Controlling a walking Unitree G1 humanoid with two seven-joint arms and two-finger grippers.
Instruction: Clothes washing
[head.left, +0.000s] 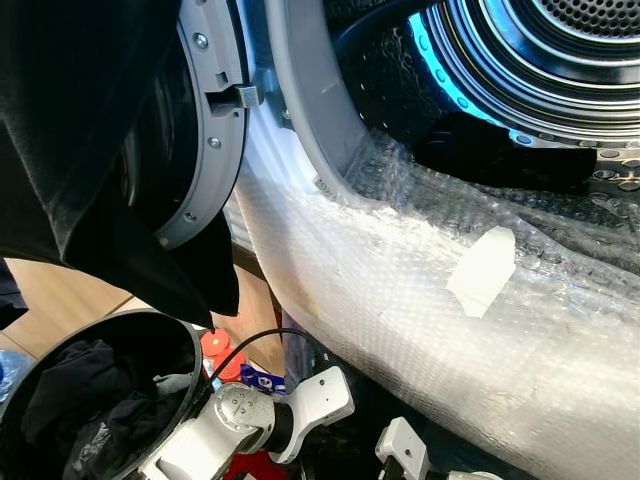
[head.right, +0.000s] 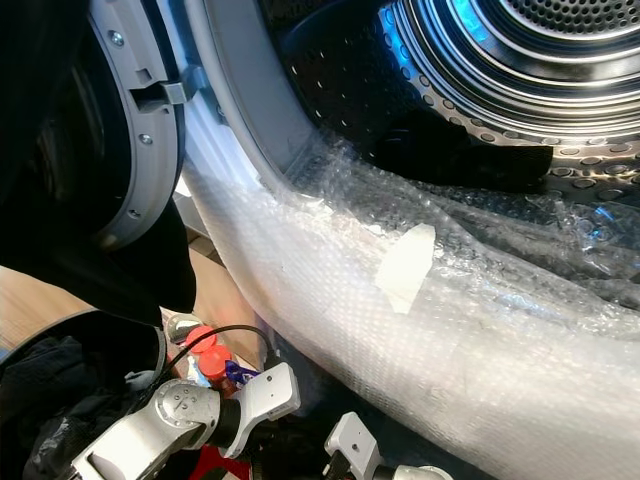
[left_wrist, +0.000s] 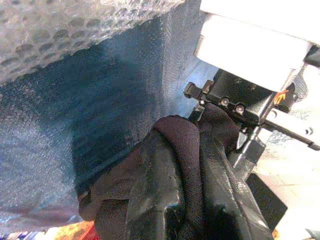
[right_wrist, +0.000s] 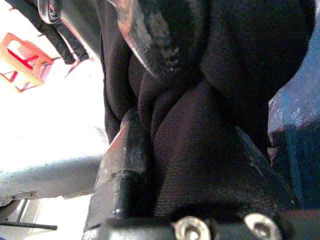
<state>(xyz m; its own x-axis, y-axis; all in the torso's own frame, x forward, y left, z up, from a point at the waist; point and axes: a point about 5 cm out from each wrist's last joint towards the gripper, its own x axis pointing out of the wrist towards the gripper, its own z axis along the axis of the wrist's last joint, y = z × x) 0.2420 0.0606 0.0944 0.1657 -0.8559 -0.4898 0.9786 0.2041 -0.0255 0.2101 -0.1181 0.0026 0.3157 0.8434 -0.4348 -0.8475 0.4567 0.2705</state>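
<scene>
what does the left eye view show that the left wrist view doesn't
Left eye view: the washer's steel drum, the open door, a piece of tape on the wrap, and a basket of dark clothes.
Left wrist view: the left hand gripping dark cloth, close up.
Both: the bubble wrap over the washer's front.

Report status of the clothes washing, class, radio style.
Left gripper shut on dark garment. Right gripper open around it. Bubble wrap over washer door rim; drum open.
</scene>
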